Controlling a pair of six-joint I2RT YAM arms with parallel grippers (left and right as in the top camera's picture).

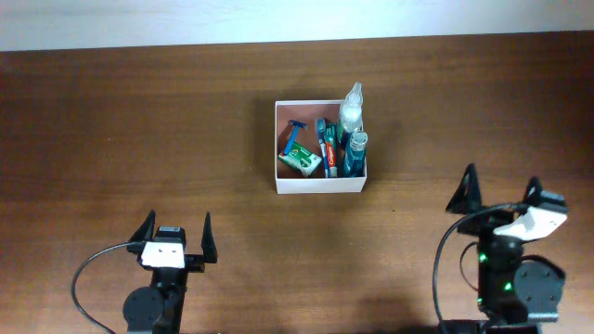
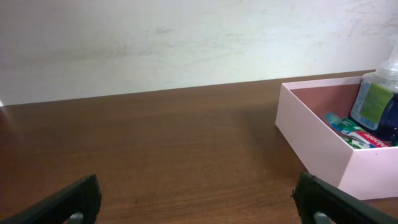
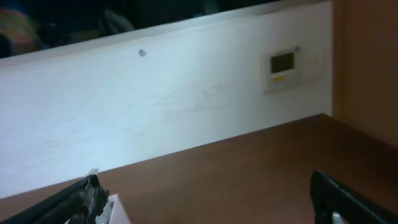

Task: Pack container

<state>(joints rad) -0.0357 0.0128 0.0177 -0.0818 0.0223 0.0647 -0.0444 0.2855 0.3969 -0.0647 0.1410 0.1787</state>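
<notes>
Container [image 1: 320, 184] packed yet?

Looks it, imo: sits mid table [image 1: 139, 121], toiletries [image 1: 325, 148] inside, none seen loose. Left gripper [image 1: 177, 223] & right gripper [image 1: 501, 181] both spread wide, empty, well apart from it.

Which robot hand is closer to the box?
Left. Seen from overhead, the left gripper sits open down-left of the box; the right gripper, also open, is farther off to the box's right.
</notes>
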